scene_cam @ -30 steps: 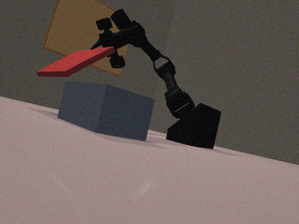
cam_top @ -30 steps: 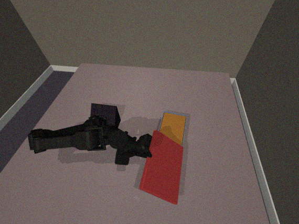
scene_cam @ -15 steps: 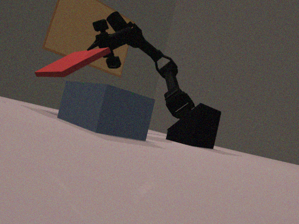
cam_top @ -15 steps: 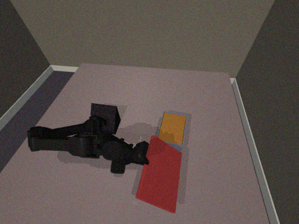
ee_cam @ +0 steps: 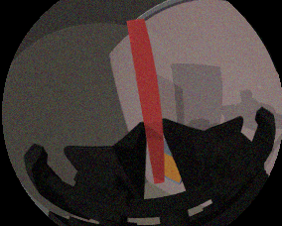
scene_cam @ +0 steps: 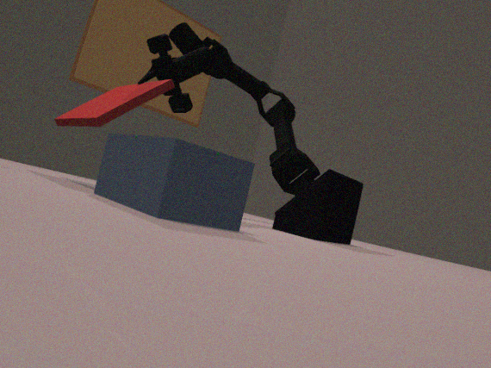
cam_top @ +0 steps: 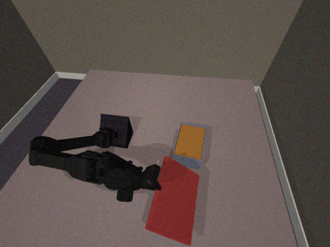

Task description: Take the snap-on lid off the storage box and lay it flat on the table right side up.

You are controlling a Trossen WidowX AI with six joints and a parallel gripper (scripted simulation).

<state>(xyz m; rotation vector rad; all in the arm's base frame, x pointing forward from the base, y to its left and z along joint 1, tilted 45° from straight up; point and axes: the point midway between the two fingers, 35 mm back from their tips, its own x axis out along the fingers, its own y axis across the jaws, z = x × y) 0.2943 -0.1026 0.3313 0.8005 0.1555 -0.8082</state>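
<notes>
The lid point(cam_top: 176, 203) point(scene_cam: 116, 102) point(ee_cam: 147, 81) is a flat red plate, held in the air and tilted, with its edge at the gripper higher than its far edge in the exterior view. My gripper point(cam_top: 160, 181) point(scene_cam: 157, 81) point(ee_cam: 154, 126) is shut on one edge of the lid. The storage box point(cam_top: 187, 161) point(scene_cam: 202, 186) is blue, stands on the table and is open on top, with orange showing inside. In the top view the lid covers part of the box's near side. The lid's underside is hidden in the top view.
The arm's dark base block point(cam_top: 123, 132) point(scene_cam: 320, 209) stands beside the box on the pinkish table point(cam_top: 240, 191) point(scene_cam: 258, 311). An orange framed panel point(scene_cam: 103, 40) is on the wall behind the arm. White skirting point(cam_top: 278, 159) runs along the right wall.
</notes>
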